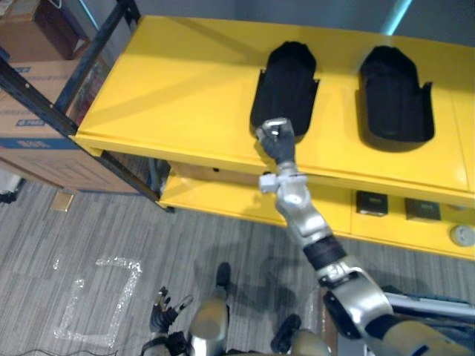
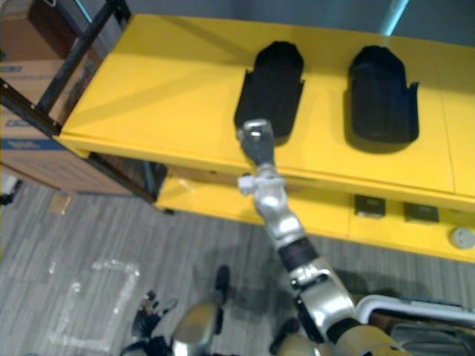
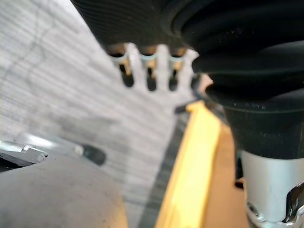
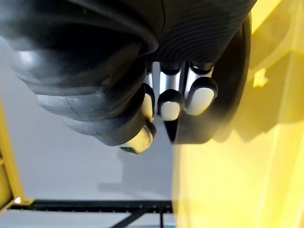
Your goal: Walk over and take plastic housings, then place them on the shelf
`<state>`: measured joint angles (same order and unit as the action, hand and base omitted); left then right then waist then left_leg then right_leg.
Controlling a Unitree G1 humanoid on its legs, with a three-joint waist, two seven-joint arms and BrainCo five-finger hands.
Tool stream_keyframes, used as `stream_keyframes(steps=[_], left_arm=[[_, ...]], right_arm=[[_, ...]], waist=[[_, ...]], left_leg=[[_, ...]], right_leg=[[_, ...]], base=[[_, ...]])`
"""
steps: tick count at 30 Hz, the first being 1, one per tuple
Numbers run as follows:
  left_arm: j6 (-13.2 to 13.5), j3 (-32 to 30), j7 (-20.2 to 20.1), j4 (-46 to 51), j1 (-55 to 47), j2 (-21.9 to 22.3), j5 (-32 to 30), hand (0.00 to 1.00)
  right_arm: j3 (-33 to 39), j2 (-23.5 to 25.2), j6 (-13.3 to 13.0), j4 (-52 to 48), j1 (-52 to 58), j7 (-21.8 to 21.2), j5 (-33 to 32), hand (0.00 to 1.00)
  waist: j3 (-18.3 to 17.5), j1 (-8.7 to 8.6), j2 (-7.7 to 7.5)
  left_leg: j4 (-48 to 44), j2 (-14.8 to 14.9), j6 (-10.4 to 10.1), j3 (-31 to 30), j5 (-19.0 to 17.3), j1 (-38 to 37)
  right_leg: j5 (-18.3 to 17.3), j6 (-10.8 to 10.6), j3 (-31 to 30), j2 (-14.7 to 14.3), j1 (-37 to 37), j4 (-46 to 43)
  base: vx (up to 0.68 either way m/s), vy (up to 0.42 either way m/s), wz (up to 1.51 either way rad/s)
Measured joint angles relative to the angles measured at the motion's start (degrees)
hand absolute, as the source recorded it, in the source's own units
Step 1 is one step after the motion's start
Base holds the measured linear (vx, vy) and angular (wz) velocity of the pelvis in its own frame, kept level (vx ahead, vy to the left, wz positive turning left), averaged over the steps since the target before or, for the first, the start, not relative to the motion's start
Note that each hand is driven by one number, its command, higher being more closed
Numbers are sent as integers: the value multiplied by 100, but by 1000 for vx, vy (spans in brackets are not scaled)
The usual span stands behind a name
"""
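Step in hand: we judge this to be the placing step, with the right hand [image 1: 276,139] reaching up to the front edge of the yellow shelf [image 1: 185,81].
Task's things: we see two black plastic housings lying flat on the shelf top. The left housing [image 1: 286,89] and the right housing [image 1: 395,96] sit side by side, apart from each other.
Right hand: it is at the near end of the left housing. In the right wrist view its fingers [image 4: 168,102] are curled in toward the thumb, and we see no part of the housing inside that curl. The black shell lies just past them.
Left hand: the left hand [image 1: 162,310] hangs low by the floor with its fingers loose and empty.
Progress: we judge the placement nearly finished, as both housings rest on the shelf.
Next move: we think the right hand should push the left housing a little further onto the shelf, as its near end lies close to the front edge.
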<state>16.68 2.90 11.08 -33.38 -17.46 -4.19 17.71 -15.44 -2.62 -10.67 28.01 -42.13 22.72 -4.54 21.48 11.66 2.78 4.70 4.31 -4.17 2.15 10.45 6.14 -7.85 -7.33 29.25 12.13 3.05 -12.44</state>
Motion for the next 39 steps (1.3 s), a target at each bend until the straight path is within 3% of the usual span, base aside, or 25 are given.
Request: stream_keyframes(steps=[15,33,39], left_arm=[[195,64,2,-203,91,0,201,0],[162,90,-30,-203,100,-2,254,0],[76,247,-63,-151,181,-42,256,0]], right_arm=[[-7,-6,-43,359,-352,-62,101,100],[10,-168,-69,756,-605,-26,315,100],[141,-312,-75,1020,-836,14,324,100]], waist=[[105,-18,19],[102,-74,41],[156,-71,151]], left_leg=[[0,30,-2,175,2,-84],[0,-56,-4,-7,17,-34],[0,-110,3,-128,49,-18]], right_leg=[[8,-4,-231,8,-76,-39],[-6,-15,-34,89,-28,-114],[-87,-42,76,156,-10,-229]], base=[[-8,-31,-7],[-12,-26,5],[-22,-31,10]])
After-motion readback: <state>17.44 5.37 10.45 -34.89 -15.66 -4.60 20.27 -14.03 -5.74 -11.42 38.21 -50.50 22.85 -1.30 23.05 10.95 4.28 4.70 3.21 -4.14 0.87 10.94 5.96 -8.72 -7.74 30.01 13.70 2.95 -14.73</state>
